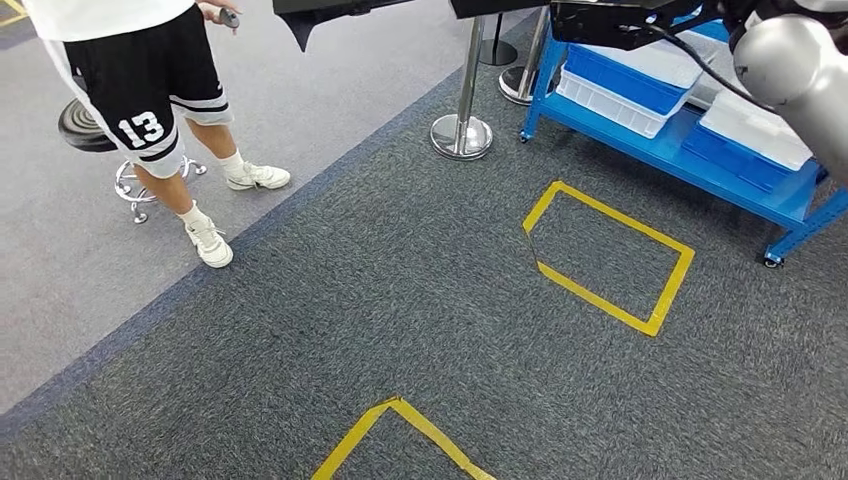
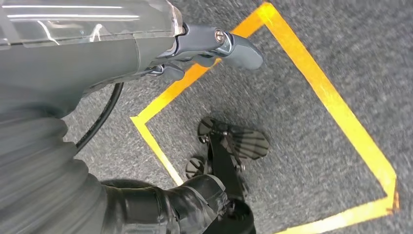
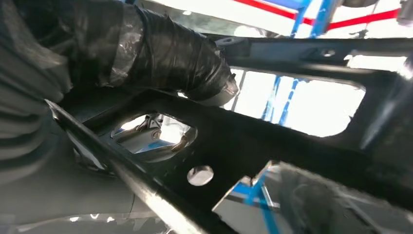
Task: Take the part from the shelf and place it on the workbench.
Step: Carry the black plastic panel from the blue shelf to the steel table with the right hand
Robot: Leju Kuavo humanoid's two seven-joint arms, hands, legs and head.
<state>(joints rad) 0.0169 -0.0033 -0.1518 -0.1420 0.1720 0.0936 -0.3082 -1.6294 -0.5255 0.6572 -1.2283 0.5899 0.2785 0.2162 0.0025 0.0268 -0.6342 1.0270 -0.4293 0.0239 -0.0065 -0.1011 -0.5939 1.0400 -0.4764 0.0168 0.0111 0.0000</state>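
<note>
The part (image 1: 610, 18) is a flat black metal bracket with cut-outs, held up at the top edge of the head view, above the blue shelf (image 1: 680, 150). My silver right arm (image 1: 800, 70) reaches up to it from the right. In the right wrist view my right hand (image 3: 146, 53) grips the part (image 3: 272, 146), its black-taped thumb pressed onto the metal beside a large cut-out. My left hand (image 2: 146, 63) hangs over the carpet with nothing in it, its fingers (image 2: 238, 48) held apart from the thumb (image 2: 195, 195).
A blue wheeled shelf holds white and blue bins (image 1: 630, 85). Two chrome stanchion posts (image 1: 463, 120) stand left of it. A person in black shorts (image 1: 150, 100) stands by a stool (image 1: 85, 125) at the left. Yellow tape squares (image 1: 610, 255) mark the grey carpet.
</note>
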